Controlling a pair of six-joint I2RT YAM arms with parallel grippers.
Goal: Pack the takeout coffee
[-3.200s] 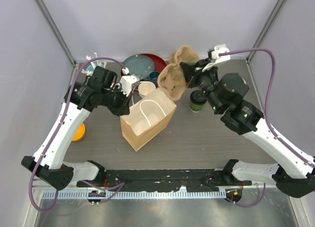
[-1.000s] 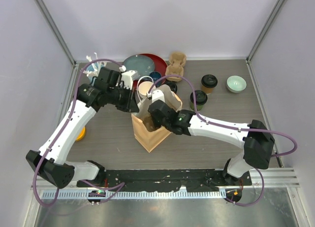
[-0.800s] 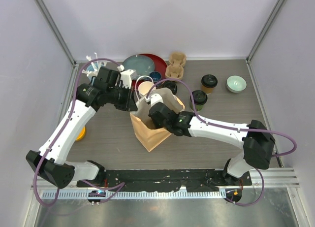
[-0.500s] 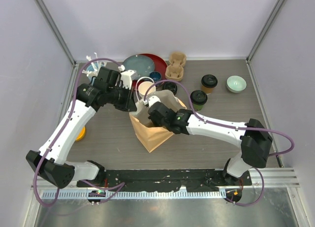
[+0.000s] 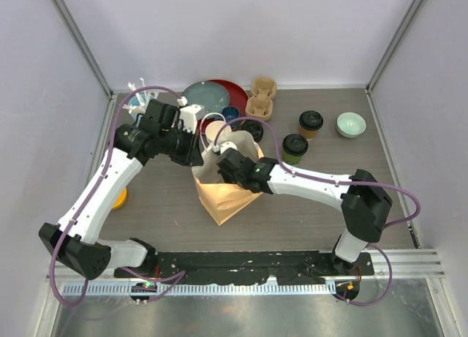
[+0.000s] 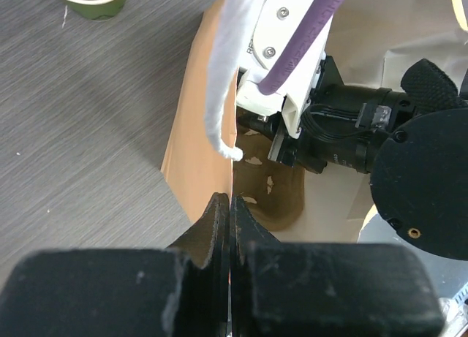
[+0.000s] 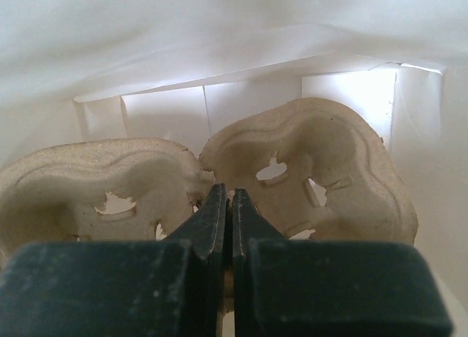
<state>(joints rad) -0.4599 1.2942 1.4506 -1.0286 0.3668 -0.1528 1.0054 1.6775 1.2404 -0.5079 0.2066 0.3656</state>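
Observation:
The green-sided takeout cup (image 5: 295, 149) and the brown-sided one (image 5: 310, 123) stand lidded on the table, right of the brown paper bag (image 5: 219, 198). My right gripper (image 7: 229, 194) is down inside the bag, shut on the middle ridge of a pulp cup carrier (image 7: 314, 161) lying on the bag's floor. The left gripper (image 6: 229, 205) is shut on the bag's left rim (image 6: 191, 161), holding the mouth apart. In the left wrist view the carrier (image 6: 276, 199) and the right wrist's body (image 6: 351, 132) show inside the bag. From above, the right gripper (image 5: 227, 165) fills the bag's mouth.
A second pulp carrier (image 5: 261, 100), stacked red and grey plates (image 5: 212, 94) and a stack of nested cups (image 5: 217, 132) stand behind the bag. A pale green bowl (image 5: 350, 123) is at back right, a yellow object (image 5: 117, 198) at left, stirrers (image 5: 139, 92) at back left.
Three seconds ago the right gripper held the carrier in the air behind the bag; now it is inside the bag. Over the last second the right arm pushed slightly further left and deeper.

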